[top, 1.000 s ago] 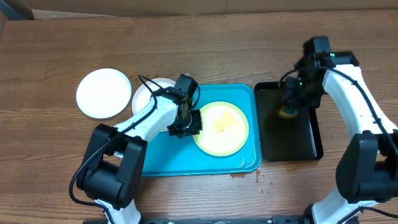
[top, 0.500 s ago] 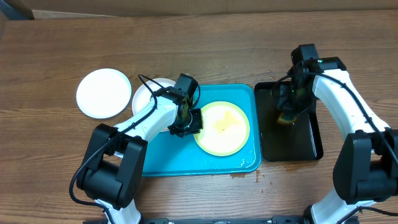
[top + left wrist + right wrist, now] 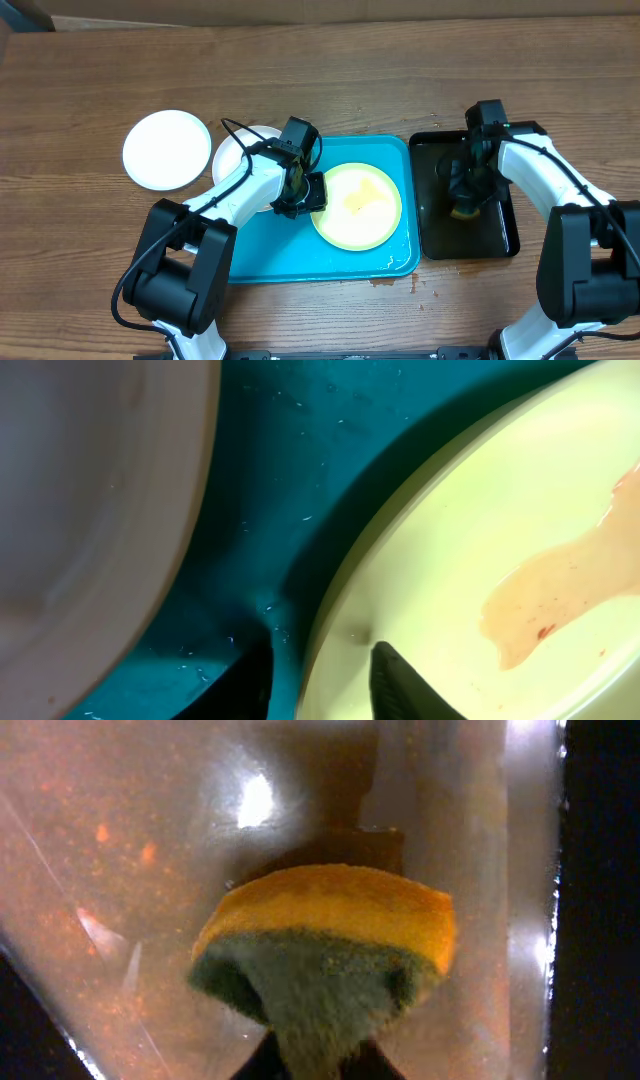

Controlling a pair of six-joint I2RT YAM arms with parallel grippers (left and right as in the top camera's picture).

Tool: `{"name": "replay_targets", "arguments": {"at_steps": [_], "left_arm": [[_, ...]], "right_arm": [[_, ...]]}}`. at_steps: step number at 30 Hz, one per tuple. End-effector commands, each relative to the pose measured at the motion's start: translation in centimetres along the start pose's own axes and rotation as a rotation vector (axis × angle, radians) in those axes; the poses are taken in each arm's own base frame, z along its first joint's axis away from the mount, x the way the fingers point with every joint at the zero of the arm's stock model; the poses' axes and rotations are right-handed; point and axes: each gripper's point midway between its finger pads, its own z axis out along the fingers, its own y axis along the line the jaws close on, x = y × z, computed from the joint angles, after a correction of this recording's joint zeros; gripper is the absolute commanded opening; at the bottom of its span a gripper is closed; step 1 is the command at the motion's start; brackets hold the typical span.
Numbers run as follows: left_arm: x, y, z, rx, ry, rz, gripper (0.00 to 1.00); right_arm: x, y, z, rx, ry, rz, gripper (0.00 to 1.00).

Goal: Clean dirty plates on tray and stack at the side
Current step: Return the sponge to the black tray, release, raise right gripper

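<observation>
A brown wooden table [image 3: 320, 70] holds everything. The largest container on it is the blue tray [image 3: 270, 250], set in the middle. Inside, toward its right half, lies one yellow-green plate [image 3: 358, 207], flat, with a watery reddish-pink smear [image 3: 550, 590] near its centre. Small droplets dot the bare tray floor.

Just to the right of the blue tray stands a narrower black tray [image 3: 440, 230]. Its floor looks wet and shiny with reddish specks in the right wrist view. In it sits a sponge [image 3: 330, 940], orange-yellow on one face and dark green on the other.

A white plate [image 3: 167, 150] rests on the table well left of the blue tray. A second white plate [image 3: 240, 150] sits at the tray's upper left corner, partly hidden by the left arm; the left wrist view shows its edge [image 3: 90, 510] beside a strip of tray floor.

The left gripper [image 3: 322, 660] straddles the left rim of the yellow-green plate, one finger outside on the tray and one on the plate; I cannot tell whether it squeezes the rim. The right gripper [image 3: 320, 1065] is over the black tray, pinching the sponge by its green side.
</observation>
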Motion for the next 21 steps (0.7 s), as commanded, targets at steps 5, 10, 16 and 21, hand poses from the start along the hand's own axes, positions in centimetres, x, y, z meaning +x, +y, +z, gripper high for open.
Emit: {"name": "replay_targets", "arguments": {"at_steps": [5,10,16,21], "left_arm": [[0.4,1.2,0.8,-0.083,-0.006,0.027,0.31],[0.4,0.7,0.9,-0.077,-0.014,0.041,0.17],[-0.4,0.8,0.8,-0.094,-0.049,0.056,0.04],[-1.6,1.4,0.2,-0.147,-0.105,0.06,0.04]], "right_arm": [[-0.7,-0.2,-1.0,-0.005,-0.013,0.003,0.53],[-3.1,-1.7,-4.4,-0.017,-0.046,0.064,0.54],[-6.5,-5.1,-8.0,-0.032,-0.139,0.171,0.96],[-5.7,-7.9,-7.9,-0.019,-0.1,0.246,1.0]]}}
